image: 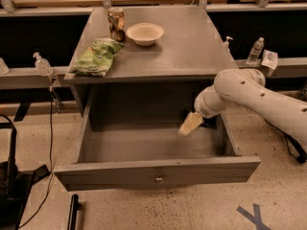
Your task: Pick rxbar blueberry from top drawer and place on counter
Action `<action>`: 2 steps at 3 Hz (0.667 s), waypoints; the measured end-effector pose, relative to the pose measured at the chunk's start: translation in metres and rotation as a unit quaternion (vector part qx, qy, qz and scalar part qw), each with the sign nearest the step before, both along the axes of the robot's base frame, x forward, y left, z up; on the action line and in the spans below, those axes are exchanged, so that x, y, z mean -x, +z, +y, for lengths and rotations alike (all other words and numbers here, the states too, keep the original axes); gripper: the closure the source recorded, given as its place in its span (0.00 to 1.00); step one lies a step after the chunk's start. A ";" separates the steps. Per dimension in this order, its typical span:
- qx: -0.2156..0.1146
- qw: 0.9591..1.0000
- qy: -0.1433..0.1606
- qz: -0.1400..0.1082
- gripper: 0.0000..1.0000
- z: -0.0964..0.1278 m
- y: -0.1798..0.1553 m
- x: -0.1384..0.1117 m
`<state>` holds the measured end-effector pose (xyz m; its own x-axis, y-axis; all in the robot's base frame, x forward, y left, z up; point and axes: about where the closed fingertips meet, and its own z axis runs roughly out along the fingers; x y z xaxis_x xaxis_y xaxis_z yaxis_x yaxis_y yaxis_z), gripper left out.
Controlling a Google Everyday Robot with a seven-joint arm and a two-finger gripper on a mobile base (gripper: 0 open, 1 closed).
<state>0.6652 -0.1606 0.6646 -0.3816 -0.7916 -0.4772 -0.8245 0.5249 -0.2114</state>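
While over one top drawer [115,172], one end effector [191,124]

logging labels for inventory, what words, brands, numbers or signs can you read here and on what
"X": blue tape cross on the floor.
green chip bag: print unreadable.
can: label unreadable.
water bottle: label too small to read.
pincer, low in the open top drawer at its right side: no text.

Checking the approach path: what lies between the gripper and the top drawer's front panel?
In the camera view, only bare floor of the top drawer lies between the gripper, low at the right rear, and the front panel.
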 end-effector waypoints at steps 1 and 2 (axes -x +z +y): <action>-0.013 0.999 0.034 0.038 0.00 -0.013 -0.016 -0.009; -0.019 0.997 0.052 0.059 0.00 -0.023 -0.034 -0.016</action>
